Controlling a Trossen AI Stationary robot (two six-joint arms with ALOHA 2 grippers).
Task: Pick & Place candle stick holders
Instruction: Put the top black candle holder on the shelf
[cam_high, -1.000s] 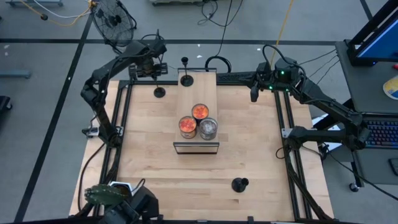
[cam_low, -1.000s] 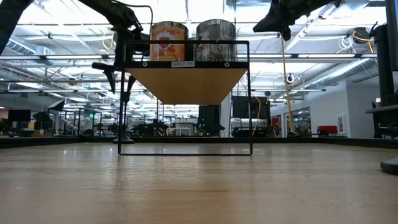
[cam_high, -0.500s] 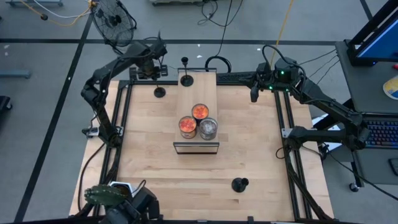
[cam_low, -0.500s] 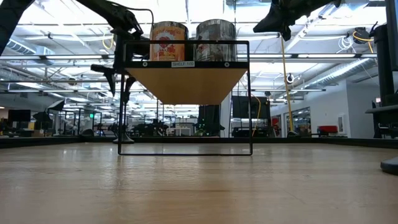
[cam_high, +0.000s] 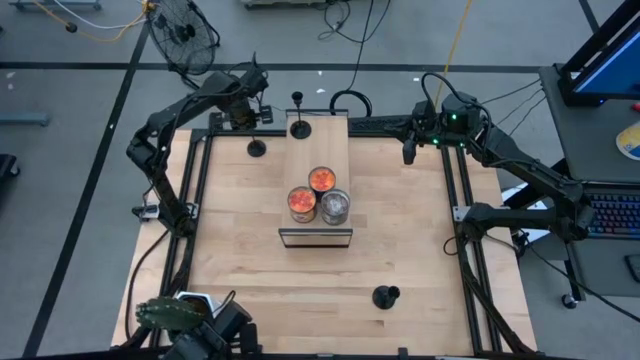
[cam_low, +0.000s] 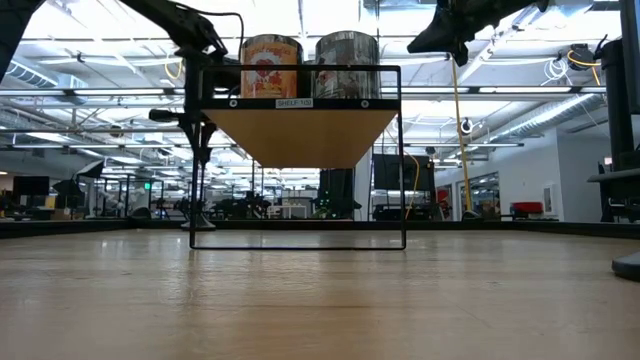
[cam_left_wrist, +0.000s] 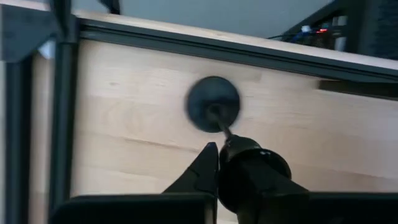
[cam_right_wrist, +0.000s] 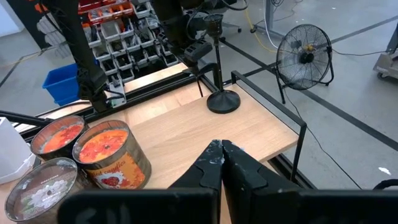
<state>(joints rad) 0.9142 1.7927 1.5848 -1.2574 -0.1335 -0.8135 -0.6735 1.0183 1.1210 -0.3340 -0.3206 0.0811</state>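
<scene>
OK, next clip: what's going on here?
The left gripper has closed on the thin stem of a candle stick holder standing on the table at its far left, beside the shelf. The holder's base sits on the wood. A second holder stands on the shelf behind three candle jars; a third sits near the table's front edge. The right gripper waits shut at the far right.

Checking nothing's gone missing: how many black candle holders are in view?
3. One stands on the table's far left, its stem in the left gripper; one on the shelf's far end; one on the table's near right. None seems hidden.
</scene>
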